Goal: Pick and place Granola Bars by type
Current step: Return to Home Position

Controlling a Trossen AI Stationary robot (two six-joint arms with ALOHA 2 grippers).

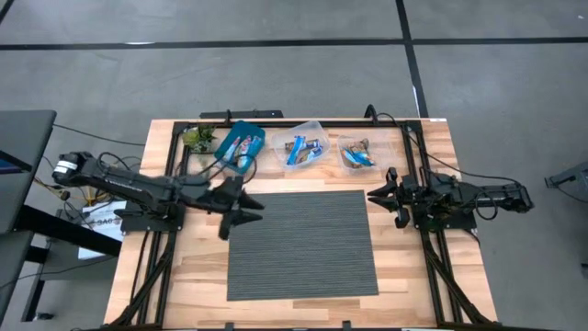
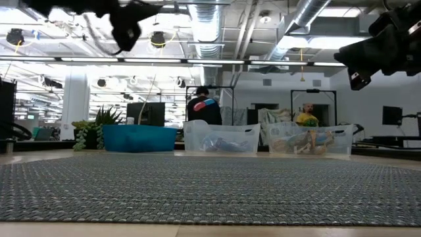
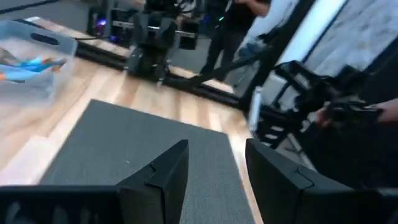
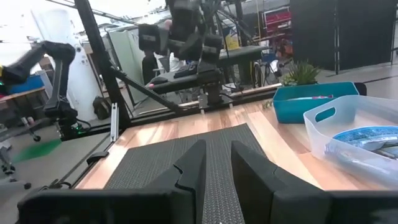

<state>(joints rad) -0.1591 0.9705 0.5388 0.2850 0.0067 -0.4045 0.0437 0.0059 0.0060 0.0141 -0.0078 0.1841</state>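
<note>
1. Left gripper [image 3: 216, 152] hangs high over one far corner of the mat [image 1: 303, 257], fingers spread and empty. The right gripper [image 4: 217, 149] faces it from the other far corner, fingers slightly parted, gripping nothing.
2. I count three bins beyond both grippers: one teal bin [image 2: 139, 139] nearest the left gripper, and two clear bins [image 2: 220, 124] toward the right one.
3. Bars [image 1: 303, 149] lie in all three bins, but they overlap and I cannot count them.
4. I can read no writing on any wrapper.
5. One plant [image 1: 197, 138] stands beside the teal bin.
6. Low view shows two people behind the bins; the high view misses them.
</note>
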